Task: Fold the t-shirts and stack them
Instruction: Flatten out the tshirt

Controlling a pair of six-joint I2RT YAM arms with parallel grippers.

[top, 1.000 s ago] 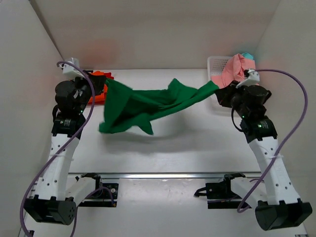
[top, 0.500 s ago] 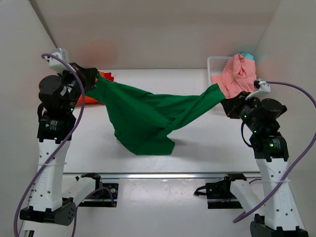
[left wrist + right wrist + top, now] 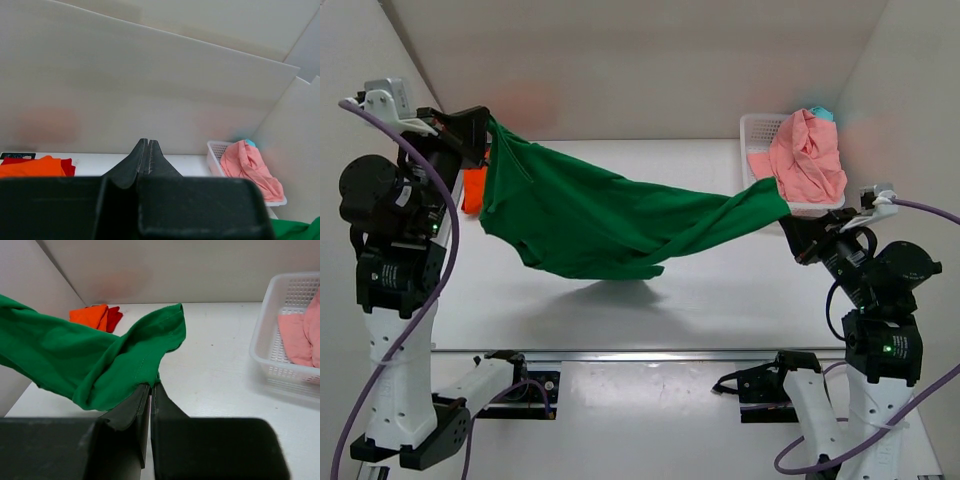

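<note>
Top view: both arms rising, pulling wider apart than a moment ago. Green shirt [image 3: 610, 225] now hanging stretched in air, looking clear of table [image 3: 720, 300]. Left claw [image 3: 485, 135] pinching one end, right claw [image 3: 788, 222] pinching other. Shirt opening up, likely ready for laying flat.

Left wrist view: fingers squeezing tight together. Orange shirt [image 3: 30, 166] and red shirt [image 3: 69, 164] lying far back.

Right wrist view: claw biting green hem. Pink shirt [image 3: 295, 340] waiting in basket [image 3: 265, 340].

Orange t-shirt [image 3: 472, 190] mostly out of sight behind green t-shirt [image 3: 600, 215].
</note>
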